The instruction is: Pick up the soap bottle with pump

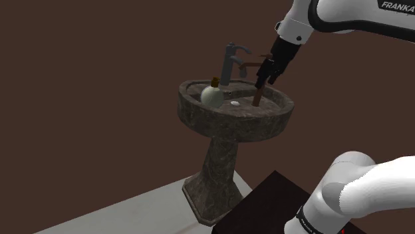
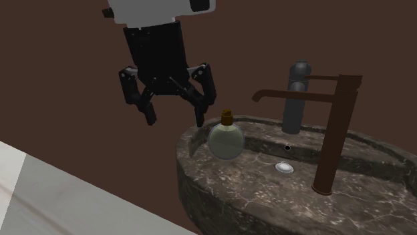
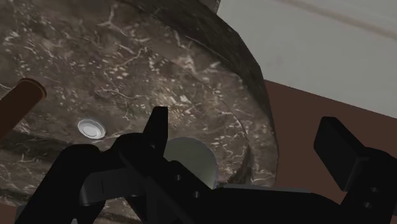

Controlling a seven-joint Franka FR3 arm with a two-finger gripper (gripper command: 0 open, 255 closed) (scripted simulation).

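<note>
The gripper (image 2: 175, 119) hangs above the sink's near edge, up and to the second exterior view's left of the soap bottle (image 2: 226, 139). As I judge it, the step in hand is the approach. To do it well, the gripper should shift over the bottle until the round body sits centred between the fingers, then come straight down. It should close low on the widest part rather than on the small brown pump cap (image 2: 227, 118), since a curved body clasped off-centre would likely squirt sideways. The jaws stand wide apart, holding nothing and touching nothing. In the wrist view the bottle's pale body shows just past one finger (image 3: 156, 130), not yet squarely in the gap. The bottle stands upright on the dark marbled sink (image 2: 200, 175), close to its rim. Further into the basin lie the small pale drain (image 2: 284, 167), a tall brown faucet (image 2: 337, 127) and a grey faucet (image 2: 297, 100), all well apart from the fingers.
</note>
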